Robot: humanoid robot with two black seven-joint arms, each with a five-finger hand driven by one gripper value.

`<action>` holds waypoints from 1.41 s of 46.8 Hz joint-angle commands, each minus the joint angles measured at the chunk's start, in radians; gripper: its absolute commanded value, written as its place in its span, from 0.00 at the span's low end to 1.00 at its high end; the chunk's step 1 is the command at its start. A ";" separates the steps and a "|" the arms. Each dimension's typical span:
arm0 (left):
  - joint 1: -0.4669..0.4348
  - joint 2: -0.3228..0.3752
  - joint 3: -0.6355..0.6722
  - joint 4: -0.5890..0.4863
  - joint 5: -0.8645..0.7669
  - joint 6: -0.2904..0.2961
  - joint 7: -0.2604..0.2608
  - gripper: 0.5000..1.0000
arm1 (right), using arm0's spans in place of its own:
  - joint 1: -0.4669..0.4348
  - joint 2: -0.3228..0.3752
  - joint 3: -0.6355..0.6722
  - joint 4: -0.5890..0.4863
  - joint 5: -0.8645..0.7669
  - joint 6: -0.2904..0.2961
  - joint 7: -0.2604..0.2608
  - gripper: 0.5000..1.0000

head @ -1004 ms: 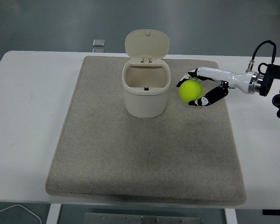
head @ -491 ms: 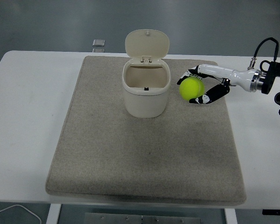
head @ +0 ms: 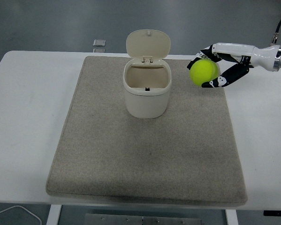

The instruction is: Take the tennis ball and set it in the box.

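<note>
Right hand (head: 220, 65) has its fingers wrapped round the tennis ball (head: 204, 71), holding it up off the grey mat (head: 145, 154), to the right of the box (head: 147, 89) (lid flipped open, standing upright at the back). Box sits on the mat on the white surface (head: 27, 117)

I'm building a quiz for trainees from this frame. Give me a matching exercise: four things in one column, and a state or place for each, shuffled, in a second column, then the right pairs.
Things:
1. tennis ball
2. box
3. mat
4. small metal object

States or places:
A. lies flat, covering the middle of the white table
B. at the table's far edge, off the mat
C. held in the fingers of the right hand
D. stands on the mat, lid flipped up

Pairs: 1-C, 2-D, 3-A, 4-B
</note>
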 commanded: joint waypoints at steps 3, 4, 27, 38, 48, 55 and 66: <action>-0.001 0.000 0.000 0.000 0.000 0.000 0.000 0.99 | 0.014 0.053 0.009 -0.001 0.015 0.000 0.016 0.00; -0.001 0.000 0.000 0.000 0.000 0.000 0.000 0.99 | 0.019 0.068 0.015 -0.001 0.015 -0.002 0.016 0.00; -0.001 0.000 0.000 0.000 0.000 0.000 0.000 0.99 | 0.060 0.237 0.003 -0.056 0.001 -0.094 -0.001 0.00; -0.001 0.000 0.000 0.000 0.000 0.000 0.000 0.99 | 0.053 0.269 0.001 -0.062 0.001 -0.128 -0.012 0.00; -0.001 0.000 0.000 0.000 0.000 0.000 0.000 0.99 | 0.050 0.271 -0.019 -0.068 0.004 -0.165 -0.015 0.14; 0.001 0.000 0.000 0.000 0.000 0.000 0.000 0.99 | 0.039 0.274 -0.020 -0.079 0.003 -0.172 -0.015 0.39; -0.001 0.000 0.000 0.000 0.000 0.000 0.000 0.99 | 0.034 0.288 -0.025 -0.082 0.004 -0.172 -0.015 0.67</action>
